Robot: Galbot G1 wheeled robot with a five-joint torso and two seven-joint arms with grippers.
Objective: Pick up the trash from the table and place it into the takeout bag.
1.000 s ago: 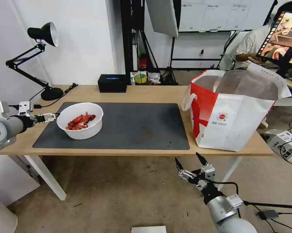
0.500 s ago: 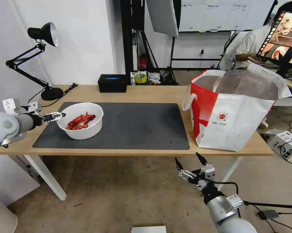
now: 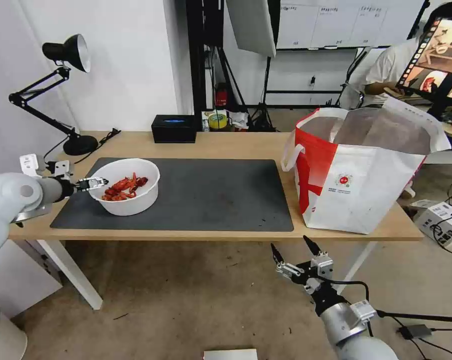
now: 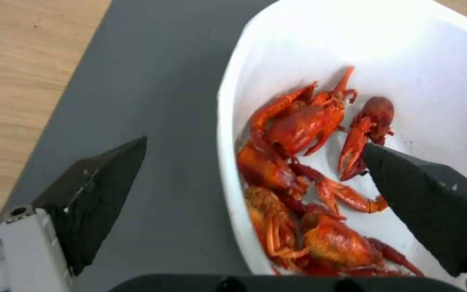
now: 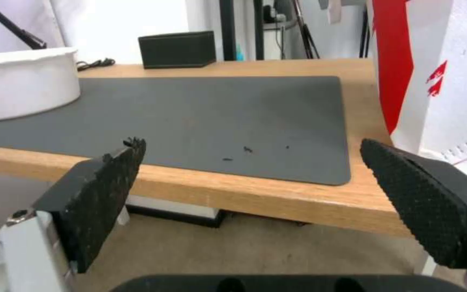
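Held in front of the tabletop's (image 3: 220,146) near edge, the right tool (image 3: 291,251) sits parked over the floor with its fingers spread wide and nothing between them; in the right wrist view the two black textured pads (image 5: 103,194) frame the wood edge and the dark grey mat (image 5: 201,117) beyond.

On the robot's left, the left tool (image 3: 96,182) reaches in from the side at the rim of the white bowl (image 3: 135,202). Its fingers are apart and straddle the bowl's near wall: in the left wrist view one finger (image 4: 95,194) is outside over the mat (image 4: 152,101), the other (image 4: 433,207) is inside above the red crayfish shells (image 4: 298,170), with the white rim (image 4: 227,134) running between them. Whether either finger touches the wall cannot be told; the grip is not closed on it.

The bowl stands upright on the mat's left part, the shells heaped on the side nearest the left tool.

At the tabletop's right end, well apart from the bowl, stands the takeout bag (image 3: 356,195), upright with its mouth open, its red side panel facing the mat and its small round red logo facing forward.

Farther back, a black box (image 3: 173,129) sits at the rear edge, and a black desk lamp (image 3: 68,52) stands at the rear left corner.
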